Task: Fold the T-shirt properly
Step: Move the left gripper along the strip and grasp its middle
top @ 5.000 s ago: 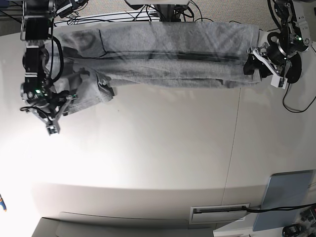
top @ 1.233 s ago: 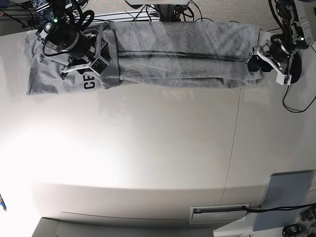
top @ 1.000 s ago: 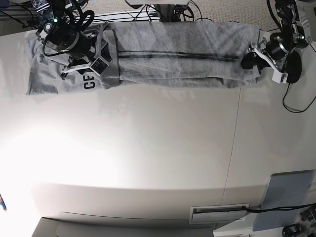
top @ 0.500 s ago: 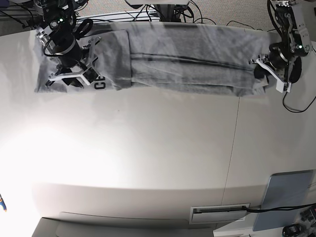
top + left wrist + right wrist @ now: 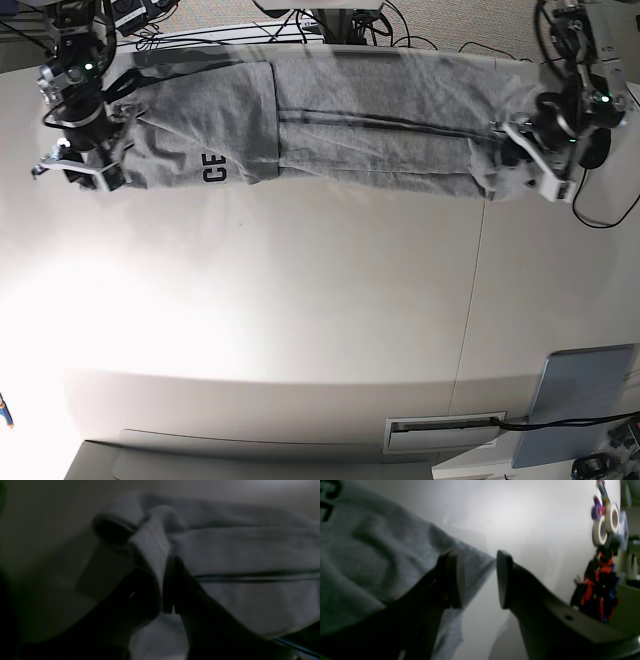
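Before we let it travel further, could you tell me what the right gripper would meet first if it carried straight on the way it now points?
Probably the bare white table. The right gripper stands open over the T-shirt corner, and beyond it only tabletop shows, though depth is unclear.

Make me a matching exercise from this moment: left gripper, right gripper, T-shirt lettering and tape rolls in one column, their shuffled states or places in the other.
Things:
1. left gripper
2. right gripper
3. black lettering
4. tape rolls

States or places:
A. at the far table edge, in the right wrist view
B. open, above the T-shirt edge
C. shut on a bunched fold of fabric
D. on the shirt's folded end near the right arm

Pairs: 1-C, 2-B, 3-D, 4-A
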